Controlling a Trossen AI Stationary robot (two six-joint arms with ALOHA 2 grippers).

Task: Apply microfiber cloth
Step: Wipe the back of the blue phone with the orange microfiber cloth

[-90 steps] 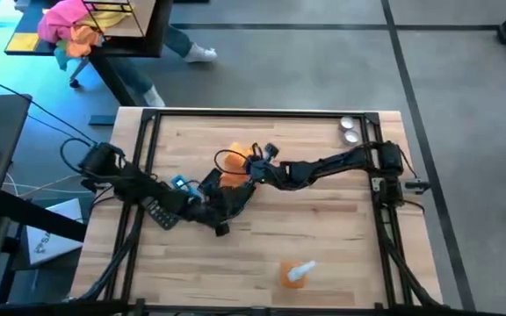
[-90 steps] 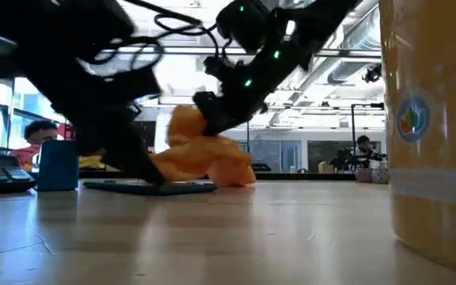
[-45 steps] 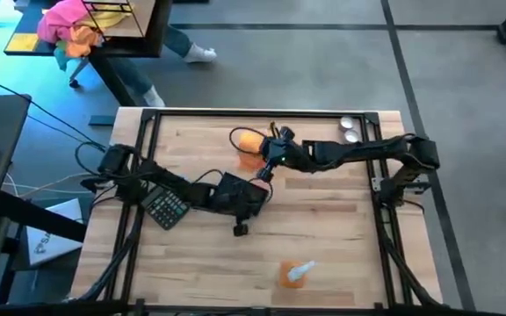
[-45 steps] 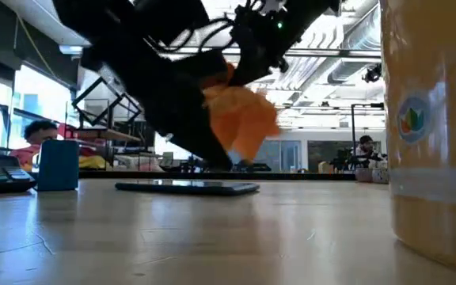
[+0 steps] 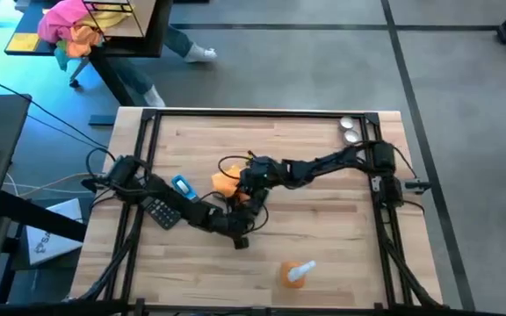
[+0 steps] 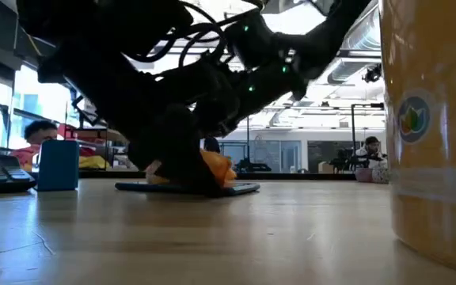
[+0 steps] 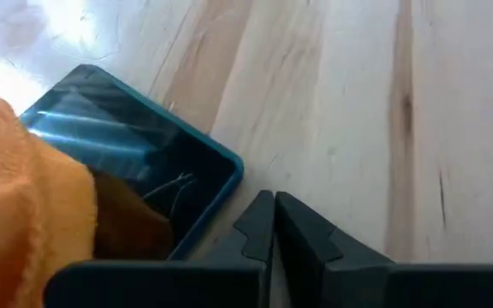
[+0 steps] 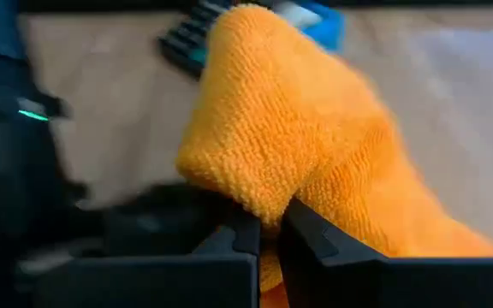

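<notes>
Wiping in progress: right gripper (image 8: 268, 224) pinching microfiber cloth (image 8: 289, 145) closed, pressing it onto tablet (image 7: 135, 171). Left gripper (image 7: 274, 224) resting shut, empty, beside. Next calling for steady strokes across the screen.

Microfiber cloth (image 5: 224, 183): lowered from mid-air near the worktop's far edge onto the dark flat device (image 7: 135, 184).
Right tool (image 8: 268, 229): drawn back toward worktop centre, still pinching the cloth.
Left tool (image 7: 274, 224): shifted slightly nearer the front edge.

High view looks straight down, low view level across the table (image 5: 323, 219), wrist views close (all sharing the microfiber cloth (image 5: 224, 183)).
</notes>
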